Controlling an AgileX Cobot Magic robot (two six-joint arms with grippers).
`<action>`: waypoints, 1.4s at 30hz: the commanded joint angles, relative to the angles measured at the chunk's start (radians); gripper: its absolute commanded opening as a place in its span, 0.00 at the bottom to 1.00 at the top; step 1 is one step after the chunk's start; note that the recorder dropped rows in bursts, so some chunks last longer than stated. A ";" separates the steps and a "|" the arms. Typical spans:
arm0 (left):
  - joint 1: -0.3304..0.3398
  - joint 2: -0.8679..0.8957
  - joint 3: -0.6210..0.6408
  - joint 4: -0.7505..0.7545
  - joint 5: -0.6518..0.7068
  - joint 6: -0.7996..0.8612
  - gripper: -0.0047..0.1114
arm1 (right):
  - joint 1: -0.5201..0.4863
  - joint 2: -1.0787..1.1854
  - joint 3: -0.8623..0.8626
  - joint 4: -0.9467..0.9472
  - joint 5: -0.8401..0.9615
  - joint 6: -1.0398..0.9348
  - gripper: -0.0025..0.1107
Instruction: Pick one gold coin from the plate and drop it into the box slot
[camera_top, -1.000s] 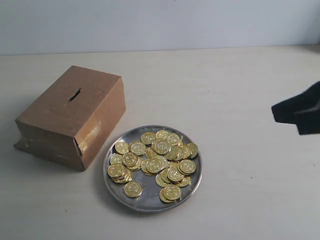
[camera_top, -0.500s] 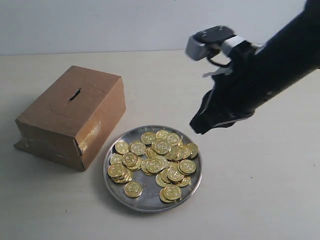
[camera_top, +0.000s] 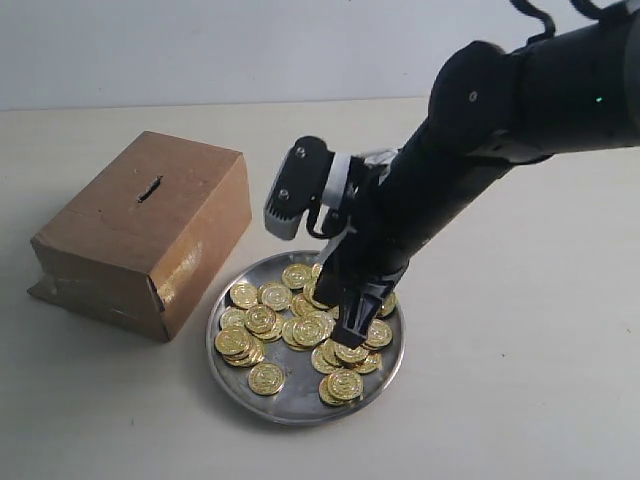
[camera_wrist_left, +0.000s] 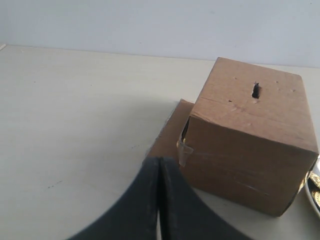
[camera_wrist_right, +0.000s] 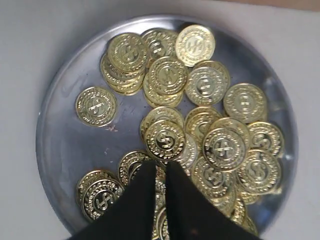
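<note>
The silver plate (camera_top: 291, 398) holds several gold coins (camera_top: 262, 319) and lies right of the brown box (camera_top: 150, 235), whose dark slot (camera_top: 150, 189) is in its top face. My right gripper (camera_top: 350, 336) hangs down over the right half of the plate. Its fingertips are just above the coin pile. In the right wrist view the right gripper (camera_wrist_right: 160, 163) is open by a narrow gap, with coins (camera_wrist_right: 165, 139) lying flat beneath it and the plate (camera_wrist_right: 65, 142) all around. Nothing is held. My left gripper (camera_wrist_left: 159, 161) is shut and empty, near the box (camera_wrist_left: 250, 150) and pointing past its left side.
The pale tabletop (camera_top: 520, 400) stretches around the plate and box, with a light wall behind it. A loose flap of cardboard (camera_wrist_left: 167, 137) lies on the table at the box's foot, close to my left gripper.
The right arm swung in from the right edge and came down over the plate; its fingertips now hover at the coin pile. Box, plate and coins have not moved.
</note>
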 joint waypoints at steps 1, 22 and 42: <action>-0.006 -0.005 -0.001 0.004 -0.007 0.001 0.04 | 0.025 0.053 -0.005 0.006 -0.026 -0.058 0.27; -0.006 -0.005 -0.001 0.002 -0.004 0.001 0.04 | 0.042 0.087 -0.005 0.052 -0.095 -0.051 0.54; -0.006 -0.005 -0.001 0.002 -0.004 0.001 0.04 | 0.042 0.228 -0.156 -0.058 0.025 -0.171 0.52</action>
